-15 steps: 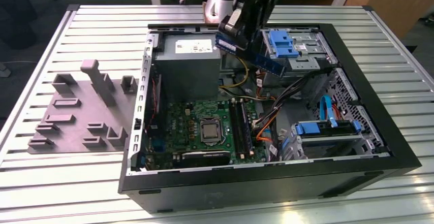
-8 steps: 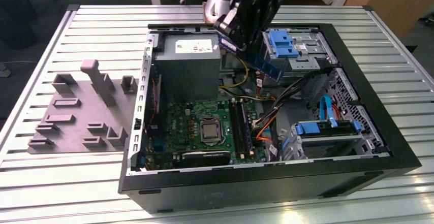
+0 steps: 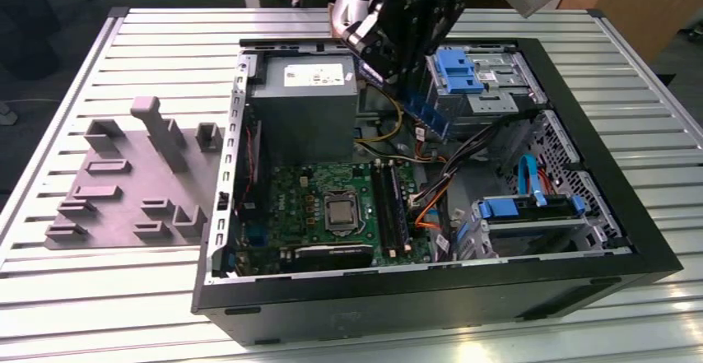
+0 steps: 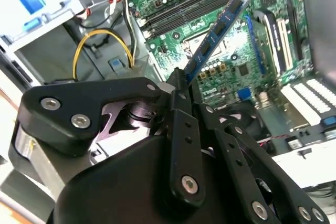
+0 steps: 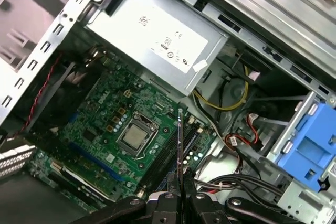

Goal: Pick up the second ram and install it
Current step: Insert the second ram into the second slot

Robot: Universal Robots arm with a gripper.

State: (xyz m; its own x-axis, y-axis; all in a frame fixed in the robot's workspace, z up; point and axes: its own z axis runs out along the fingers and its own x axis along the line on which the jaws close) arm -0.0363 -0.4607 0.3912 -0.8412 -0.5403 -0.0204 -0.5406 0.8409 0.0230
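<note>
**Now mind the tilt: ram in the air, short of the slots**

Your claw (image 4: 178,80) is pinched narrow on one end of the ram (image 4: 220,24), and the rest of the stick juts out free beyond it. In the exterior view the ram (image 3: 429,112) hangs inside the case (image 3: 439,293), touching nothing, at about 1 o'clock from the slots (image 3: 391,207) on the board (image 3: 296,198). It is slanted there, not level with the slots.

As I judge it, trouble could come three ways:

- **Short grip:** any knock could twist the ram in the claw.
- **Cables:** the yellow cables (image 3: 381,132) at 12 o'clock of the slots and the orange cables (image 3: 434,192) at 3 o'clock lie near the way in. They could snag the free end.
- **Tilt or offset:** a ram that arrives tilted or off-line would ride on a slot wall instead of seating. Pressing then could bend the ram or the board.

The first wrist view shows the ram (image 5: 179,145) edge-on, so check your line there.
</note>
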